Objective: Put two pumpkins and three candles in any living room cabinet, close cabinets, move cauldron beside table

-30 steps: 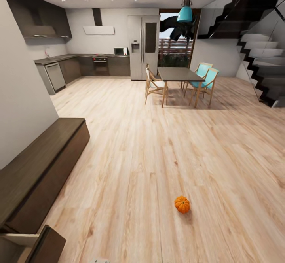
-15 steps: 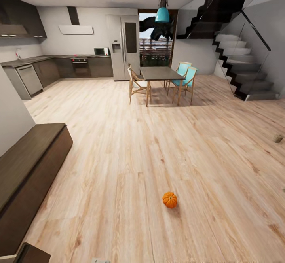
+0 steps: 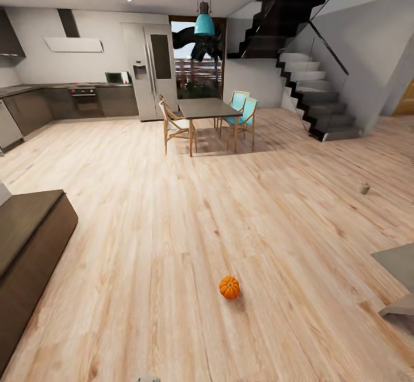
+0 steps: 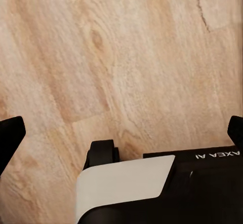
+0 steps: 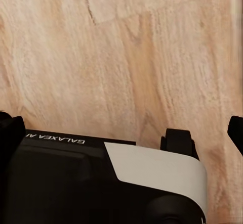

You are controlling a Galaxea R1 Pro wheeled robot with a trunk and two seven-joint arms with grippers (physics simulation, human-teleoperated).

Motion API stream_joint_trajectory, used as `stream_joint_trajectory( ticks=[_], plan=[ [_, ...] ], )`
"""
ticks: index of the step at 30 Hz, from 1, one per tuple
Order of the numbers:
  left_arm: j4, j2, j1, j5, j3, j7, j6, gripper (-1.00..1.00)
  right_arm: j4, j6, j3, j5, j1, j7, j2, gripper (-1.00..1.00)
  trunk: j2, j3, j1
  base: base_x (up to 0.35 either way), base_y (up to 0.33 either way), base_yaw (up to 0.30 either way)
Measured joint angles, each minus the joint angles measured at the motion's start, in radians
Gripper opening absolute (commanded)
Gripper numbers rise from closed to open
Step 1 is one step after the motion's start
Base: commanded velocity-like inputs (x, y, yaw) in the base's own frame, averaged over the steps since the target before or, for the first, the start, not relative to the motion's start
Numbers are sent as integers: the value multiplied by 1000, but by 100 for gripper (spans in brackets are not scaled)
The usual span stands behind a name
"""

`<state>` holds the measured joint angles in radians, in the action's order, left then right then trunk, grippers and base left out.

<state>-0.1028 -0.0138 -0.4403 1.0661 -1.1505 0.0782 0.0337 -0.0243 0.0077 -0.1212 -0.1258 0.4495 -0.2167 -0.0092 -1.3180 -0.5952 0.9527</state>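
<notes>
One pumpkin [image 3: 229, 287] lies on the wooden floor [image 3: 172, 209], well apart from the cabinet [image 3: 29, 244]; a candle [image 3: 364, 188] stands far off, the surface [image 3: 397, 261] at the edge. Both hands spread wide, empty; most work seemingly remains

One pumpkin [image 3: 229, 287] lies on the floor [image 3: 172, 227], lower centre of the frame. One small grey-beige thing, probably a candle [image 3: 364, 188], stands at mid right. One cabinet [image 3: 29, 244] shows at the left edge. One pale-grey table [image 3: 397, 264] corner shows at lower right. One dining table [image 3: 207, 108] has three chairs [image 3: 172, 126] in view. One lamp [image 3: 204, 23] hangs above.
</notes>
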Motion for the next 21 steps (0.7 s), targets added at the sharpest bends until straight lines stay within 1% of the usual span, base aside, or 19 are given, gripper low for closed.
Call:
stream_joint_trajectory(
  ticks=[21],
  plan=[
    [0, -3, 0, 0, 0, 0, 0, 100, 0, 0, 0, 0, 0, -1, 0, 100, 0, 16, 0, 0, 0, -278]
  ],
)
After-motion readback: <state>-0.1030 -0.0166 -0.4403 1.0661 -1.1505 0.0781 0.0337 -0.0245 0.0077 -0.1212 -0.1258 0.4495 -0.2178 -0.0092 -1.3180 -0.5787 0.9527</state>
